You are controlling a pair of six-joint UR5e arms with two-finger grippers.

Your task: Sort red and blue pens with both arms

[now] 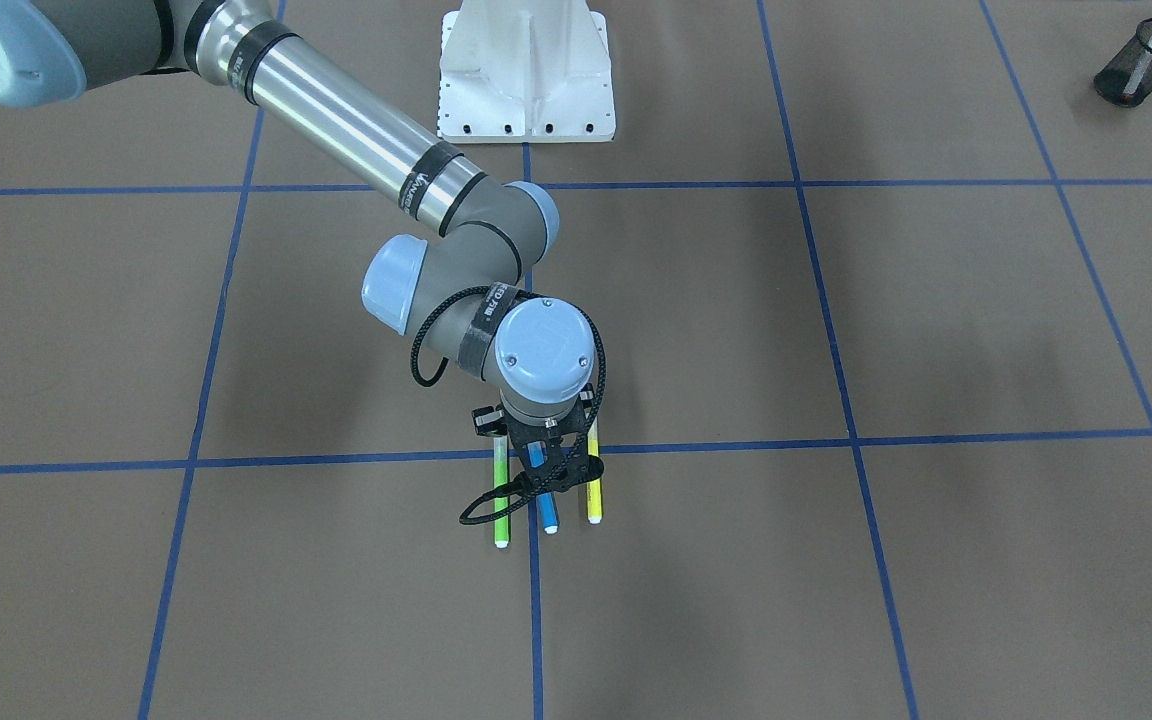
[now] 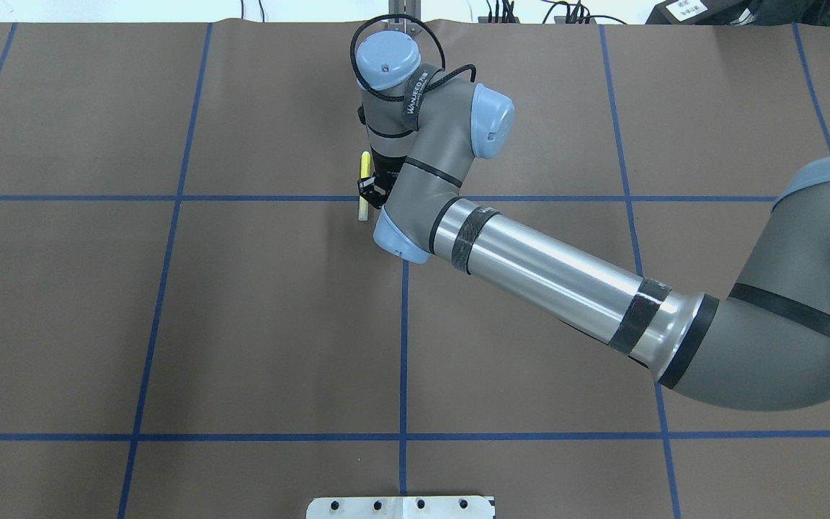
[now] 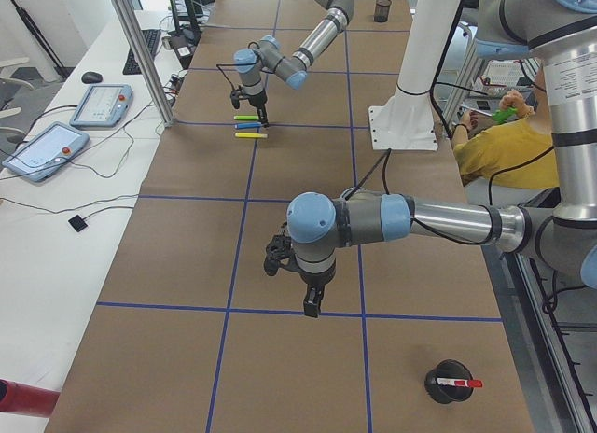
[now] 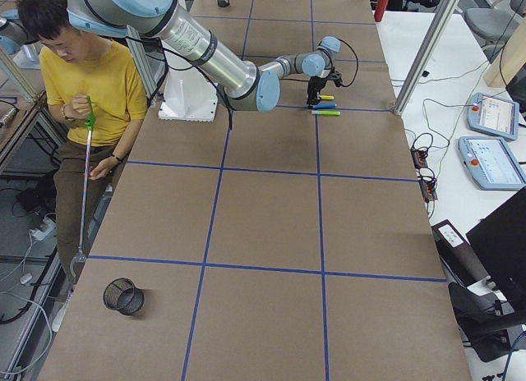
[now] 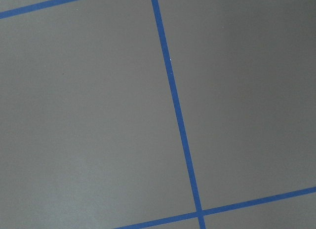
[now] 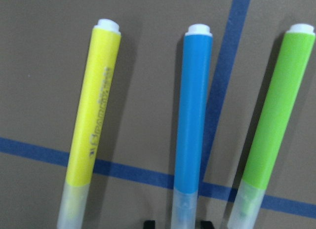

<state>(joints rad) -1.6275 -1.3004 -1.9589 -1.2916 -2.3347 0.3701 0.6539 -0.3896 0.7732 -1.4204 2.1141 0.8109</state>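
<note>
R end effector point(image 6: 176, 223) low over row of 3 markers, mid-table point(image 1: 836, 600). Jaws apart, straddling clear cap of blue pen point(image 6: 195, 110), not yet pinching. Yellow marker point(image 6: 94, 105) at frame left, green marker point(image 6: 276, 110) at frame right, both near.

Judgement: stay centred on blue pen, drop straight, close gently so fingers miss neighbours. Barrel prob. safer hold than cap.

Red pen point(image 3: 464, 384) sits in mesh cup point(image 3: 448, 384), lower right of left-side view. L end effector point(image 3: 312, 302) hangs near it over bare table; open or closed, can't tell.
</note>
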